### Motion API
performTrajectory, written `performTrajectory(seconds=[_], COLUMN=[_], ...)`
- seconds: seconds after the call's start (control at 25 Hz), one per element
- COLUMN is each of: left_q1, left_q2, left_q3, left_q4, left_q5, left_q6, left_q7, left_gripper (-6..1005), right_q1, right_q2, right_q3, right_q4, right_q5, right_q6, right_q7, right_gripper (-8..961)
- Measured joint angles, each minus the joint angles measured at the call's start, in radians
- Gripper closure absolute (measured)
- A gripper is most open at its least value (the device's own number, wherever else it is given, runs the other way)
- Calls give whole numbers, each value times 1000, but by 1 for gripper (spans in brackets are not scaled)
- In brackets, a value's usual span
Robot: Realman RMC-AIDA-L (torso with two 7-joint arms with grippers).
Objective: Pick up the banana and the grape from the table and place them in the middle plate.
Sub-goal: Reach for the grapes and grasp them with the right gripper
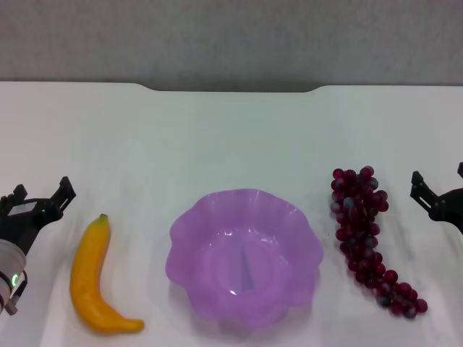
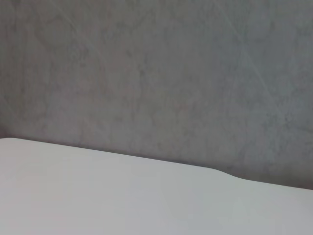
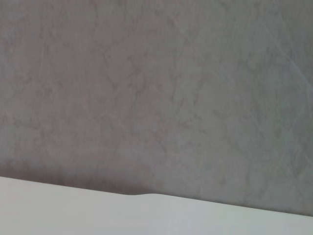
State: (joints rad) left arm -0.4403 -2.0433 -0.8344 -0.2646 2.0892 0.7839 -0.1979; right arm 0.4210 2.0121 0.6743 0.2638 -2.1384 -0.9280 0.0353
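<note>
Banana (image 1: 92, 278) flat on worktop (image 1: 231, 137) left of purple plate (image 1: 244, 254), grapes (image 1: 369, 236) right of it; plate empty. Left tool (image 1: 41, 197) beside banana, fingers spread, holding nothing. Right tool (image 1: 438, 189) beside grapes, also spread, partly cut off. Risks: smooth banana slipping or rolling from pinch; grape bunch dangling, snagging wavy rim, or tipping light plate.

The table (image 1: 231, 137) is showing plain white, and the wall (image 1: 231, 40) behind it mottled grey. The banana (image 1: 92, 278) is glowing yellow-orange with a dark tip. The plate (image 1: 244, 254) is showing translucent purple. The grapes (image 1: 367, 235) are shining dark red-purple, a few greyish. Both grippers are showing black.
</note>
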Motion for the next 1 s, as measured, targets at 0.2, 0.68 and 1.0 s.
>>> performTrajectory(seconds=[0.2,0.68,1.0], left_q1=[0,10,20], left_q2=[0,1,5], left_q3=[0,0,-1], left_q4=[0,3,5], left_q5=[0,0,0], left_q6=[0,-1,-15], left_q7=[0,0,6], left_gripper=[105,105,105], right_q1=[1,13,-24], right_q2=[0,-7,-134], right_q3=[-1,-2,28], right_q4=[0,55,353], right_q5=[0,0,-26], right_q6=[0,17,225], right_q7=[0,-3,-4], right_gripper=[78,82,84])
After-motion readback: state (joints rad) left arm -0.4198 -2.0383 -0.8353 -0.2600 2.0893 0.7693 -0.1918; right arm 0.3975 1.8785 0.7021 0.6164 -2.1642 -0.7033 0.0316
